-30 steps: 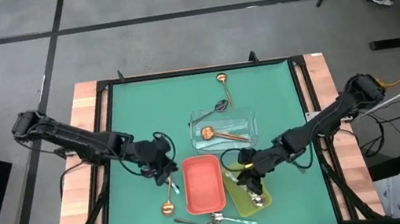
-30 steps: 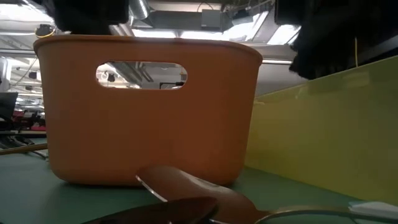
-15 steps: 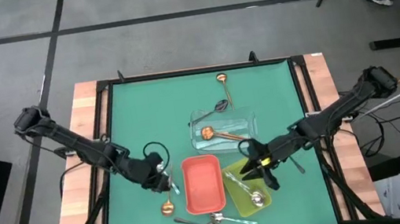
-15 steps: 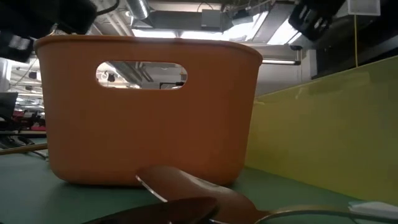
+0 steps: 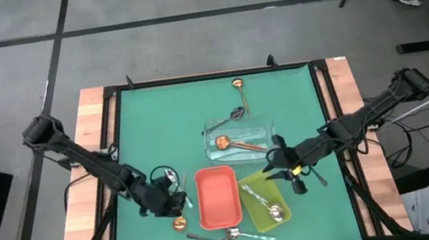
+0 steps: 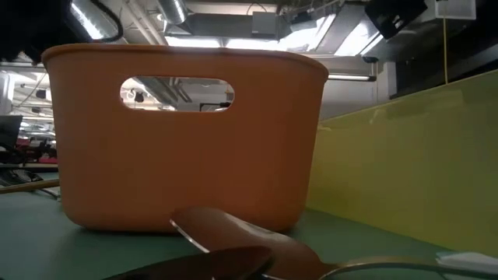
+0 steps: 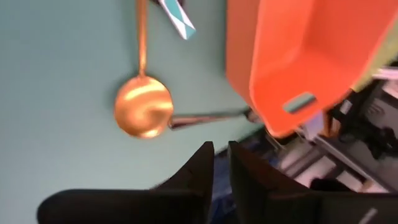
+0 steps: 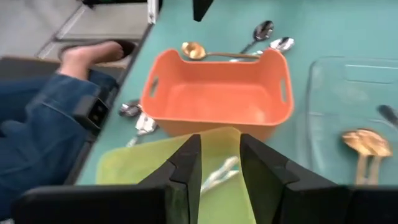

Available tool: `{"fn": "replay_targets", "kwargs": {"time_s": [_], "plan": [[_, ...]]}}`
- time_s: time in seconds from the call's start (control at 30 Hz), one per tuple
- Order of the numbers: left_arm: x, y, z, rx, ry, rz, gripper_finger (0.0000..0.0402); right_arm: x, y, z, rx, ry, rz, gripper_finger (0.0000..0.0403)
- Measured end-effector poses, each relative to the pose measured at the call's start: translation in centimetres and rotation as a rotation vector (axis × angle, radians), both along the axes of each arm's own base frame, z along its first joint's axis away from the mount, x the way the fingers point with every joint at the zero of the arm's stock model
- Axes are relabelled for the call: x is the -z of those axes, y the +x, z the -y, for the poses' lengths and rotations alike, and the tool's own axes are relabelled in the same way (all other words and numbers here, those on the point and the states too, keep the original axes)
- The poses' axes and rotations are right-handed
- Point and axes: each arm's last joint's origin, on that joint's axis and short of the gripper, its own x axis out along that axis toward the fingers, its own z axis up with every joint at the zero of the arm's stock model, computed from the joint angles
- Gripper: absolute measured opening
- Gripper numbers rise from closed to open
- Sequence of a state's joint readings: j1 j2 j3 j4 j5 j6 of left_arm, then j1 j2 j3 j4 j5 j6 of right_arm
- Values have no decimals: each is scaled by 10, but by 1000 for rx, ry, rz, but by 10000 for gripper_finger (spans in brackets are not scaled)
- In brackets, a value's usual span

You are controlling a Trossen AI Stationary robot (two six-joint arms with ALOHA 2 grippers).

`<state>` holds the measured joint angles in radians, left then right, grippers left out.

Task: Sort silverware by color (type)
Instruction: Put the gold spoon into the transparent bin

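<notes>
A copper-gold spoon (image 5: 180, 219) lies flat on the green mat left of the red tray (image 5: 218, 198); its bowl (image 7: 143, 107) faces up. My left gripper (image 5: 170, 201) hovers beside the spoon's handle, fingers (image 7: 202, 168) nearly together with a thin gap (image 7: 221, 163) and nothing between them. My right gripper (image 5: 290, 168) stands open (image 8: 221, 158) above the far right of the yellow-green tray (image 5: 255, 207), which holds a silver spoon (image 5: 275, 211). The clear tray (image 5: 260, 130) holds copper-gold spoons (image 5: 226, 143).
More silverware lies near the front edge (image 5: 231, 238) and at the far side (image 5: 238, 87). A short teal-striped piece (image 7: 177, 12) lies by the copper spoon's handle. The red tray's wall (image 6: 187, 132) fills the low view. A person's leg in jeans (image 8: 37, 124) shows beyond the table's edge.
My left gripper has moved toward the table's near edge and a little down, rolling at the wrist, and now stands alongside the copper spoon's handle. My right gripper has risen out of the yellow-green tray and drawn back toward the right edge, leaving the silver spoon in it.
</notes>
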<state>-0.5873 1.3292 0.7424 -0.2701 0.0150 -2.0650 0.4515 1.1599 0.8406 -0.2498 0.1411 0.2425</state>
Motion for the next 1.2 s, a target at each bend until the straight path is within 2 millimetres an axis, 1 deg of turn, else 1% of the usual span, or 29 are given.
{"fn": "replay_targets", "kwargs": {"time_s": [0.13,0.3,0.4,0.5,0.73,1.03,1.2], "plan": [[16,8,4,-12,47,-56,35,3,-2,2,15,-48,-22,99],[40,12,8,-1,94,-148,29,5,-3,3,41,-78,-36,99],[50,13,8,19,131,-174,28,5,-3,3,44,-80,-38,99],[55,14,8,23,185,-171,28,5,-3,3,39,-88,-35,99],[57,15,6,35,263,-132,28,5,-3,4,35,-95,-33,99],[57,15,6,34,270,-130,27,5,-3,3,35,-95,-33,99],[57,15,7,108,310,-107,27,5,-3,4,35,-95,-33,99]]}}
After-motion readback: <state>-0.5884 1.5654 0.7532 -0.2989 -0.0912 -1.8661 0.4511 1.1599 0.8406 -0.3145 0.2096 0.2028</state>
